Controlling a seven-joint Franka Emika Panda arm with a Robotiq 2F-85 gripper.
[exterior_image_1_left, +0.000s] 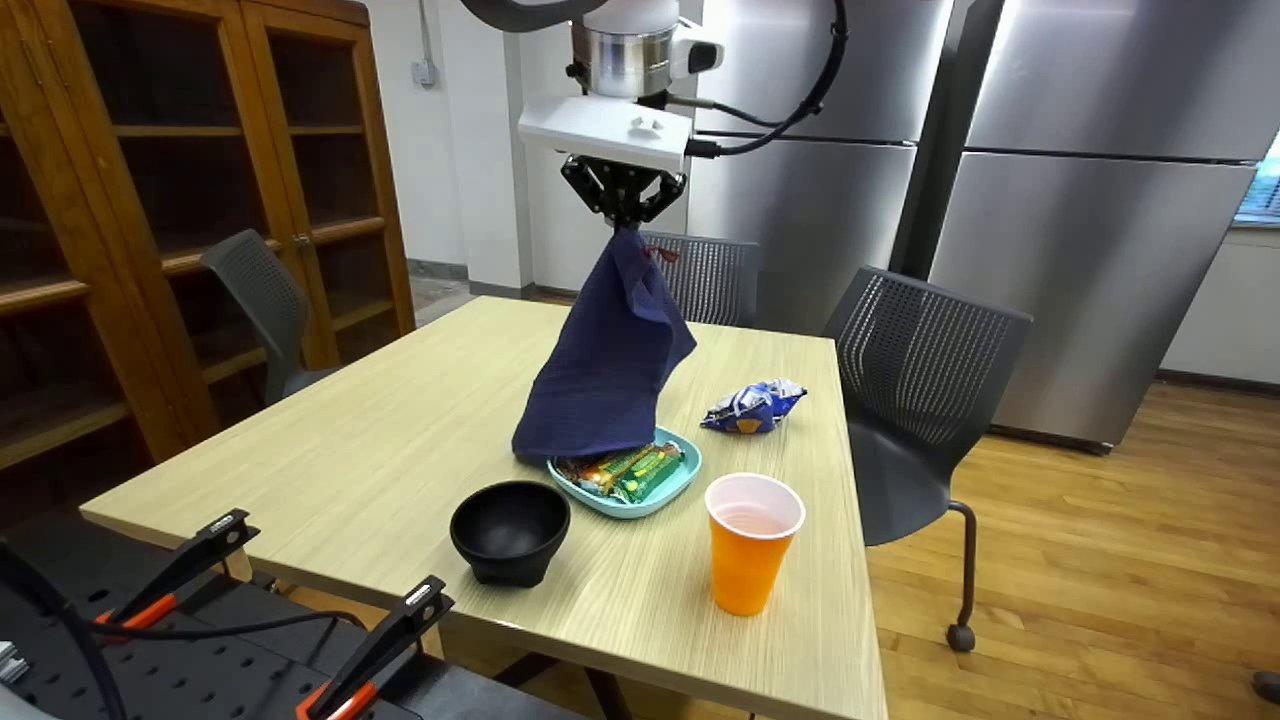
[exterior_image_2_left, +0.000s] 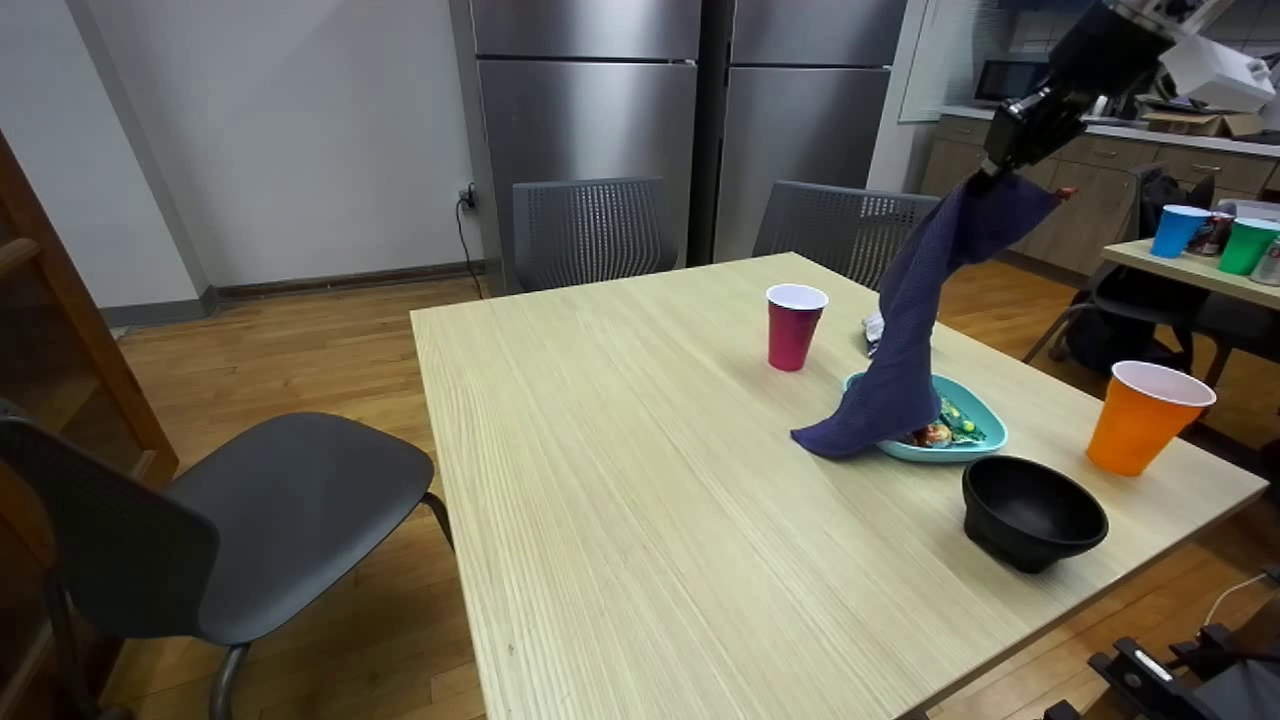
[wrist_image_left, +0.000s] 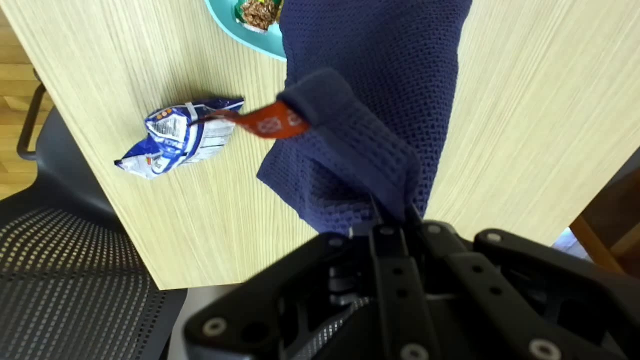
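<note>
Cloth (exterior_image_1_left: 612, 355) pinched in the gripper (exterior_image_1_left: 625, 226) partly hides the turquoise plate (exterior_image_1_left: 676, 484).

In an exterior view, the camera looks gently down across the bench (exterior_image_1_left: 450, 400) from beyond its near edge, the orange cup (exterior_image_1_left: 752, 560) close at five o'clock, the fridges (exterior_image_1_left: 815, 220) far back at two, the cabinet (exterior_image_1_left: 180, 200) at ten. In an exterior view, it looks down from above the bench with a chair (exterior_image_2_left: 300, 510) near at eight, facing the fridges at twelve. Both share bench, orange cup, plate (exterior_image_1_left: 628, 510) and cloth (exterior_image_1_left: 610, 360). The wrist view, nearest, looks steeply down past the claw (wrist_image_left: 395, 217), onto that same cloth and part of the plate.
</note>
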